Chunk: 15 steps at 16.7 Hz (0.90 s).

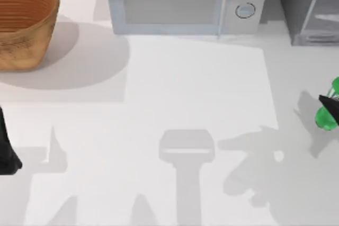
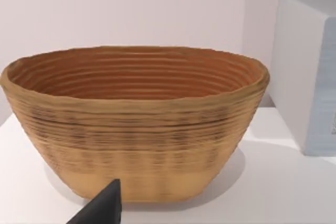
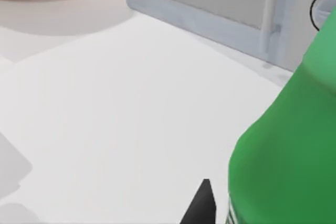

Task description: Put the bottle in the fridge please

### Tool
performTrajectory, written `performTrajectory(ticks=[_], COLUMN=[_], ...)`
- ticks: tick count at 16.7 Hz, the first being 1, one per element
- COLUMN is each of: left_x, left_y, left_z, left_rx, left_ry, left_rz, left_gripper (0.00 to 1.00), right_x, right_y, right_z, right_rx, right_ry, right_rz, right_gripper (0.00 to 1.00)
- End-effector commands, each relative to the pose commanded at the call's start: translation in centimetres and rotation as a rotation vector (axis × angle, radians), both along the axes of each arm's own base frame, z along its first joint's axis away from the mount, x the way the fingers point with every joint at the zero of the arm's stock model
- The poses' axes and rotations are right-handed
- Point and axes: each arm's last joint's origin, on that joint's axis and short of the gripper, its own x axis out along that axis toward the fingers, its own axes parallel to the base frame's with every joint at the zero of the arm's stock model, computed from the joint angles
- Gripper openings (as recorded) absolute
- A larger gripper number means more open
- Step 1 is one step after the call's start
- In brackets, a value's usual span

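The green bottle (image 1: 327, 118) is at the table's right edge, in front of the fridge (image 1: 310, 9) that stands at the back right corner. My right gripper (image 1: 330, 104) is shut on the bottle, with a black finger across its middle. In the right wrist view the bottle (image 3: 289, 150) looms large and close, and one black fingertip (image 3: 202, 205) shows right beside it. The other finger is hidden behind the bottle. My left gripper (image 1: 9, 160) is parked at the table's left edge, in front of the basket.
A woven basket (image 1: 24, 22) stands at the back left, seen close in the left wrist view as the basket (image 2: 136, 124). A light grey microwave (image 1: 185, 1) with two round knobs stands at the back middle, left of the fridge. The white table (image 1: 175, 104) lies between the arms.
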Motion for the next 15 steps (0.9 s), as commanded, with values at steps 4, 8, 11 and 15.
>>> performTrajectory(ticks=[4,8,11,15], left_x=[0.0,0.0,0.0,0.0], left_y=[0.0,0.0,0.0,0.0], left_z=[0.0,0.0,0.0,0.0], left_rx=[0.0,0.0,0.0,0.0], left_ry=[0.0,0.0,0.0,0.0], left_rz=[0.0,0.0,0.0,0.0], left_gripper=[1.0,1.0,1.0,1.0], right_x=[-0.1,-0.4,-1.6,-4.7], right_y=[0.1,0.4,1.0,2.0], right_z=[-0.1,0.8,2.6,5.6], right_rx=[0.002,-0.006,-0.021,-0.034], right_ry=[0.007,-0.001,-0.018,-0.068], right_rz=[0.002,-0.02,-0.086,-0.239], right_gripper=[0.01,0.01,0.01,0.01])
